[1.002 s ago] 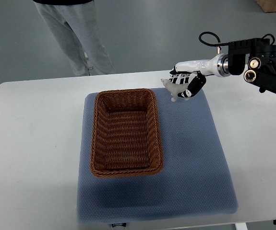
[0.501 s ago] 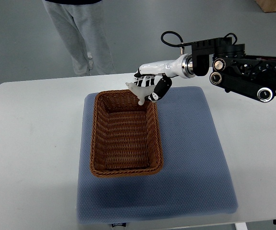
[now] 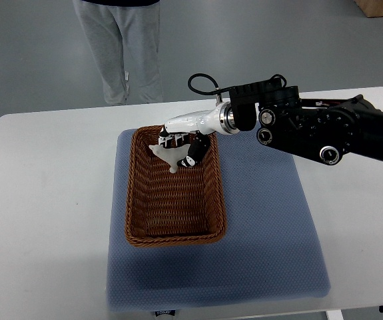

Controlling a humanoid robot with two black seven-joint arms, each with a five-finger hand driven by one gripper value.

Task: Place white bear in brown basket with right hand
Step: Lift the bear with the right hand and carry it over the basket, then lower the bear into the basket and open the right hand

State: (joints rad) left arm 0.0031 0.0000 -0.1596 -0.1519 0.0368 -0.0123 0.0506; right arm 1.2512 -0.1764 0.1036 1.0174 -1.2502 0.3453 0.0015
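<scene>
The white bear (image 3: pixel 166 155) sits in the grip of our right hand (image 3: pixel 181 145), whose fingers are curled around it, and we see it over the far end of the brown basket (image 3: pixel 175 187), inside the line of the far rim; whether it touches the weave below we cannot tell. Taking the basket as our landmark and reading from the left: to the left of the basket we see the bare white table (image 3: pixel 44 193), with the edge of the blue mat (image 3: pixel 264 233) showing as a narrow strip just beside the basket's left wall. The basket itself lies lengthwise on the mat, its long sides running away from us, and apart from the bear and our fingertips above its far end we see only wicker inside. Beyond the basket, past the table's far edge, a person's legs (image 3: pixel 121 47) in grey trousers stand on the grey floor. To the right of the basket the white forearm (image 3: pixel 194 122) passes over the far right corner and joins the black arm (image 3: pixel 318 127), which runs out over the mat and the table to the picture's right edge. The wide part of the mat lies to the right of the basket and nearer us
</scene>
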